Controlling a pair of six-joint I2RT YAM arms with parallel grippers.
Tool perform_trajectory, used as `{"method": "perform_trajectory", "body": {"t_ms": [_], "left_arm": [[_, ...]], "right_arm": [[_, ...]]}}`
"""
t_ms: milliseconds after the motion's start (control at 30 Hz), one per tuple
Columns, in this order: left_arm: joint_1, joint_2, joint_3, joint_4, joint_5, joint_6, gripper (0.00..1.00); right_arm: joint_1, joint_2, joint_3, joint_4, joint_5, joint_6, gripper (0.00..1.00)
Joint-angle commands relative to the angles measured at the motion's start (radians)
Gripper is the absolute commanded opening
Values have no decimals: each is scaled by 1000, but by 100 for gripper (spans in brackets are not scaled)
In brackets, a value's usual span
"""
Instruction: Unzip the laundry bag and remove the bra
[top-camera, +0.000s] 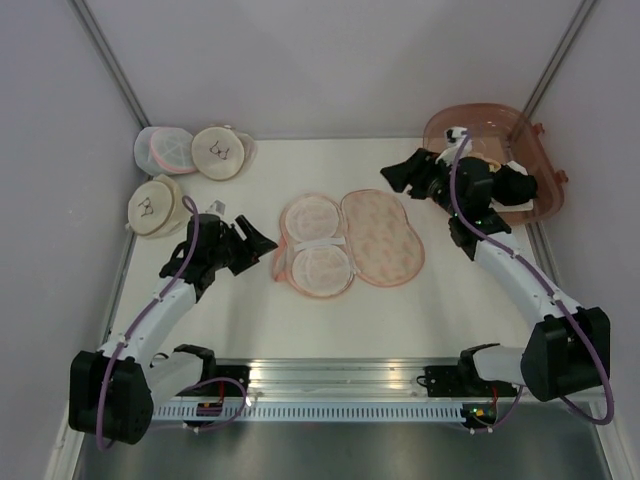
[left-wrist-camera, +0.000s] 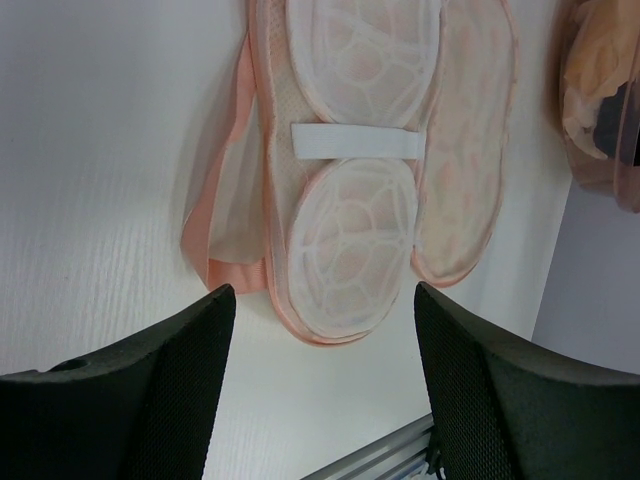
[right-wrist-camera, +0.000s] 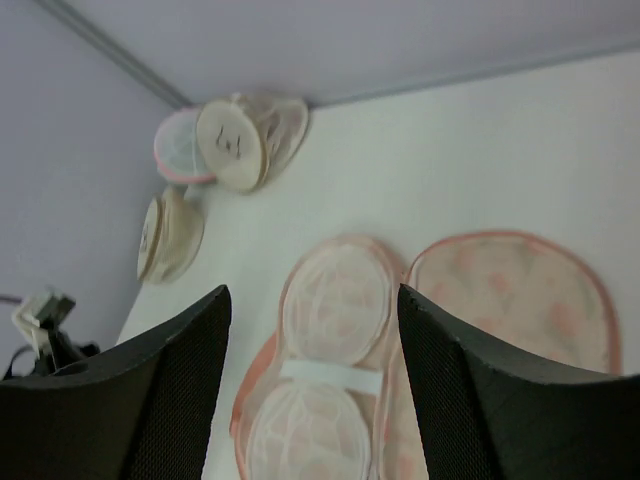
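Observation:
The peach laundry bag (top-camera: 318, 247) lies unzipped at the table's middle. Its printed lid (top-camera: 385, 238) is folded out to the right. Inside I see two white mesh cups and a white strap (left-wrist-camera: 357, 142). The bag also shows in the right wrist view (right-wrist-camera: 335, 300). No bra lies in it. Tan soft fabric (left-wrist-camera: 590, 105) shows through the bin wall at the right; I cannot tell whether it is the bra. My left gripper (top-camera: 262, 243) (left-wrist-camera: 322, 295) is open and empty, just left of the bag. My right gripper (top-camera: 395, 172) (right-wrist-camera: 312, 292) is open and empty, above and right of the bag.
Three round pouches stand at the back left: two cream ones (top-camera: 155, 205) (top-camera: 222, 152) and a pale mesh one with pink trim (top-camera: 165, 150). A translucent orange bin (top-camera: 548, 195) at the back right holds a black garment (top-camera: 515, 185). Walls close in on three sides.

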Motion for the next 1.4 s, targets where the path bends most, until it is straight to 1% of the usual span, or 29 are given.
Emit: {"method": "perform_trajectory", "body": {"t_ms": [0,100,167,233,267,300,333,433,467,600,667,767,1000,1133,1200,1233,1267,1300,1367], "left_arm": [[5,-30,-11,14,32,53,77],[5,-79,-42,57,63,59,79],[5,-127,-65,87,72,60,80],[5,-153,-69,86,71,62,81],[5,-162,-72,88,71,63,81],[5,-180,-74,81,68,68,81],[6,-185,-74,78,65,68,81],[6,-191,-71,58,55,79,81],[6,-190,-66,54,51,82,81],[9,-193,-54,34,45,85,81],[11,-196,-45,20,35,86,81],[13,-199,-37,6,26,91,81],[17,-194,-36,-3,20,97,81],[20,-188,-40,-1,15,97,81],[22,-188,-39,-6,17,97,81],[23,-190,-40,-8,17,97,81],[23,-193,-42,-12,15,99,81],[25,-196,-42,-17,15,99,81],[26,-210,-42,-24,9,102,81]], "right_arm": [[109,6,-83,-84,-55,-72,73],[145,-29,-175,-69,-74,-75,74],[145,-58,-235,-97,-48,-69,74],[145,-84,-289,-132,73,-48,74],[145,-109,-305,-181,130,-28,73],[145,-118,-339,-213,221,16,68],[143,-121,-351,-239,253,32,66],[143,-113,-405,-281,279,86,54],[145,-103,-420,-286,303,98,48],[143,-77,-463,-319,357,173,41],[145,-66,-473,-350,441,221,43],[143,-57,-491,-359,512,254,44],[145,-21,-502,-349,579,273,47],[142,57,-523,-269,578,284,46],[140,132,-526,-194,555,288,41],[142,161,-508,-194,563,288,34],[143,166,-507,-195,555,284,11],[140,167,-502,-159,551,282,1],[139,161,-493,-149,529,276,0]]}}
